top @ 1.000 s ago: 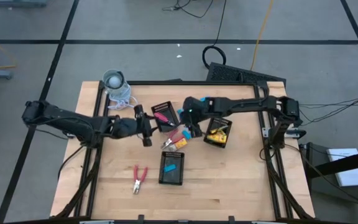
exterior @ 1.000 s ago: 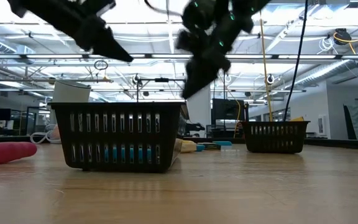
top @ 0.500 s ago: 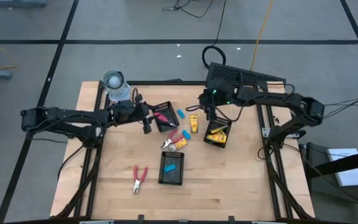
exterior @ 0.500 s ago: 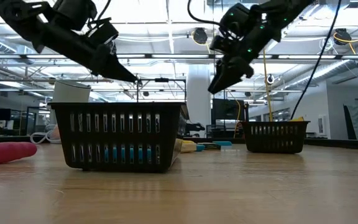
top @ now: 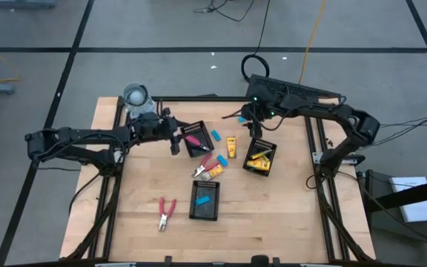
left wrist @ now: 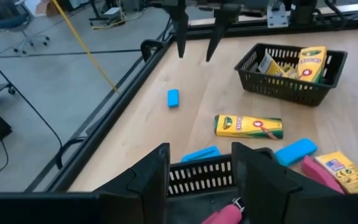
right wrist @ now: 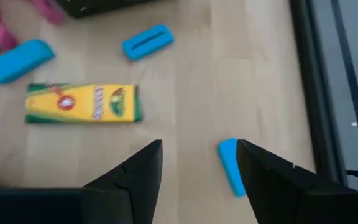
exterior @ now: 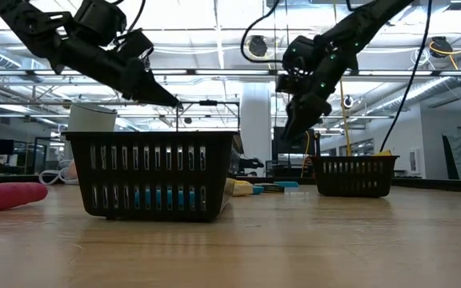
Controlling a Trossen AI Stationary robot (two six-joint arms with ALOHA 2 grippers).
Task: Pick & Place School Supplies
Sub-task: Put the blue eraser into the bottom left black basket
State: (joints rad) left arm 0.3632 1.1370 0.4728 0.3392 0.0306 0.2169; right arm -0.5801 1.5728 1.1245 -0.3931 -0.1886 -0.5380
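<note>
Right gripper (top: 247,123) hangs open and empty over the far edge, above a lone blue eraser (right wrist: 230,165) near the table frame (right wrist: 312,93). Left gripper (top: 175,142) is open and empty over the far-left basket (top: 196,138). Crayon box (top: 231,147) and more erasers lie loose mid-table.

Risk: the eraser lies close to the frame, so a finger may clip the rail or nudge it off the table.
</note>
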